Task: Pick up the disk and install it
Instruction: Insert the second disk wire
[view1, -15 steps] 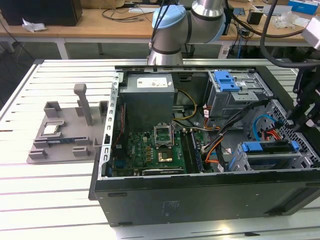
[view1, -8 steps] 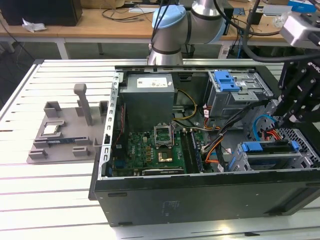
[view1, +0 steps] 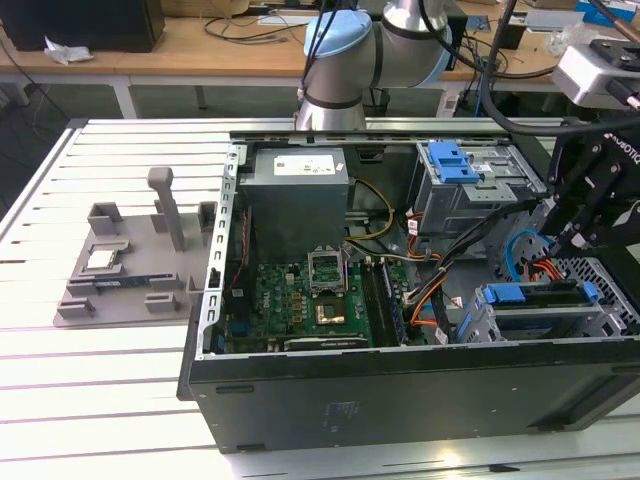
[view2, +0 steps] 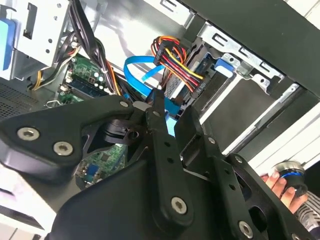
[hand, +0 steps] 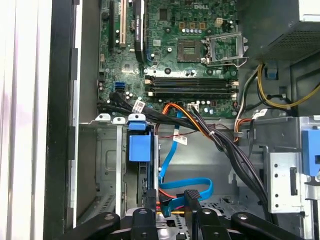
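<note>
Exterior view first: one open computer case (view1: 400, 400) lies on its side on the white slatted bench (view1: 100, 400), with one grey parts holder (view1: 135, 265) sitting well to the exterior view's left of it. My gripper (view1: 562, 240) hangs over the case's corner on the exterior view's right, just above the lower drive bay. The disk (view1: 535, 305) sits in that bay, blue caddy and all. So that's two of the blue plastic bits in there: the caddy, and one blue bracket (view1: 452, 160) on top of the grey drive cage. There's also one big grey power-supply box (view1: 298, 195).

Second wrist view: my gripper (view2: 174, 107) has its two fingers (view2: 161, 135) a little apart and pinching nothing. One flat blue cable (view2: 137, 67) and one bundle of red, yellow and black wires (view2: 175, 62) are right beyond the tips. A person's hand (view2: 280, 182) is at the edge, outside the case.

First wrist view: my gripper (hand: 167, 205) is again slightly spread and empty. The disk (hand: 139, 147) shows edge-on in its bay, near my tips. One motherboard (hand: 165, 45) lies beyond it, with one CPU socket (hand: 192, 49).
</note>
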